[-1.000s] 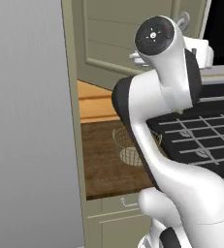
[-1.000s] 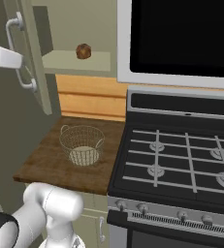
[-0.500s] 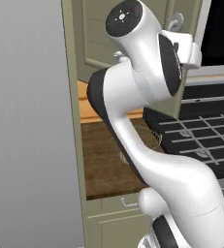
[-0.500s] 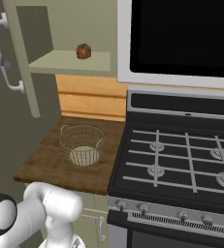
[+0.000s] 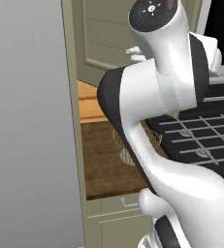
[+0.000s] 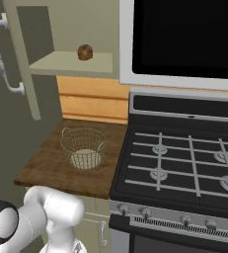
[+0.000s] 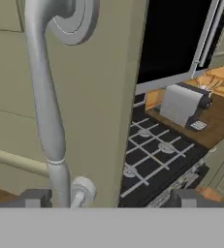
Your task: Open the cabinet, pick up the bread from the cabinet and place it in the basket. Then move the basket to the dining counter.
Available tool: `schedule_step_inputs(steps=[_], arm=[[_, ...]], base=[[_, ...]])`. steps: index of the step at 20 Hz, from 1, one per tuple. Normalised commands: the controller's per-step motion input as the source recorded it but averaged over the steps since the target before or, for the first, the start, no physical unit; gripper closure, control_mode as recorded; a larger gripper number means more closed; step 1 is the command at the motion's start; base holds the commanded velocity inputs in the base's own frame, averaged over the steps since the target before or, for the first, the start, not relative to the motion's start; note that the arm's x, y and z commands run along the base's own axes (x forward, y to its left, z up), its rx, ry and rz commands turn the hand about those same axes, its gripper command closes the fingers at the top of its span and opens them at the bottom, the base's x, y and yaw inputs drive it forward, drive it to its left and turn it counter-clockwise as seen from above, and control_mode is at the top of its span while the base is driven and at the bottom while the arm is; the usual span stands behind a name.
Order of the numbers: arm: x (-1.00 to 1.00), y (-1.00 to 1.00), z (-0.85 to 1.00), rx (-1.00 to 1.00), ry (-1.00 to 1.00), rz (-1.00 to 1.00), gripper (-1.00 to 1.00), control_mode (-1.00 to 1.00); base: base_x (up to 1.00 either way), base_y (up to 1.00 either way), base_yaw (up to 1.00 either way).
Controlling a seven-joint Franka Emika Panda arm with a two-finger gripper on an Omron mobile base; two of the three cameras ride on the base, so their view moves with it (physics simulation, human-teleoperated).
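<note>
Your small orange-brown rounded bread (image 6: 85,52) sits on the pale shelf of the open olive-beige wall cabinet (image 6: 71,63), in the upper left of the right base view; the open cabinet door blocks that spot in the left base view. Below it in the right base view, the round pale cream wire-mesh basket (image 6: 83,147) stands upright on the short dark wood worktop (image 6: 41,165), near the left edge of the black gas stove (image 6: 184,168). In the left base view you get only slivers of mesh at mid-frame beside the arm (image 5: 119,144). The hand view gives you what neither base camera does: the curved silver bar handle (image 7: 48,111) runs down the left of the frame on the swung-out cabinet door (image 7: 104,97), and the gripper (image 7: 108,197) has its two dark fingertips spread wide at the bottom edge, the left tip just beside the handle's lower mount, with that mount between them. A second ago the door stood less far open, partly edge-on before the shelf in the right base view; now it has swung further left, so the whole shelf opening shows, while bread and basket have not shifted. The door's edge with its handle (image 6: 4,57) hugs the far left of the right base view. Open worktop lies around the basket on all sides, and the shelf around the bread is bare.
</note>
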Motion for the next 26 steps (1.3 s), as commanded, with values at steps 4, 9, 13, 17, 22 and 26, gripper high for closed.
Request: schedule_step_inputs(steps=[4, 9, 13, 17, 22, 26], arm=[[-0.88, -0.64, 0.0, 0.41, -0.11, 0.17, -1.0, -1.0], [-0.52, -0.95, -0.21, 0.73, -0.03, 0.32, -1.0, -1.0], [-0.04, -0.99, -0.51, 0.67, 0.01, 0.37, -1.0, -1.0], [0.13, -0.69, -0.51, 0.64, 0.2, 0.34, -1.0, -1.0], [0.61, -0.06, -0.58, 0.45, 0.29, 0.26, -1.0, -1.0], [0.95, 0.29, -0.28, 0.34, 0.17, 0.29, -1.0, -1.0]], base=[[0.0, 0.0, 0.0], [0.0, 0.0, 0.0], [0.0, 0.0, 0.0], [0.0, 0.0, 0.0], [0.0, 0.0, 0.0], [0.0, 0.0, 0.0]])
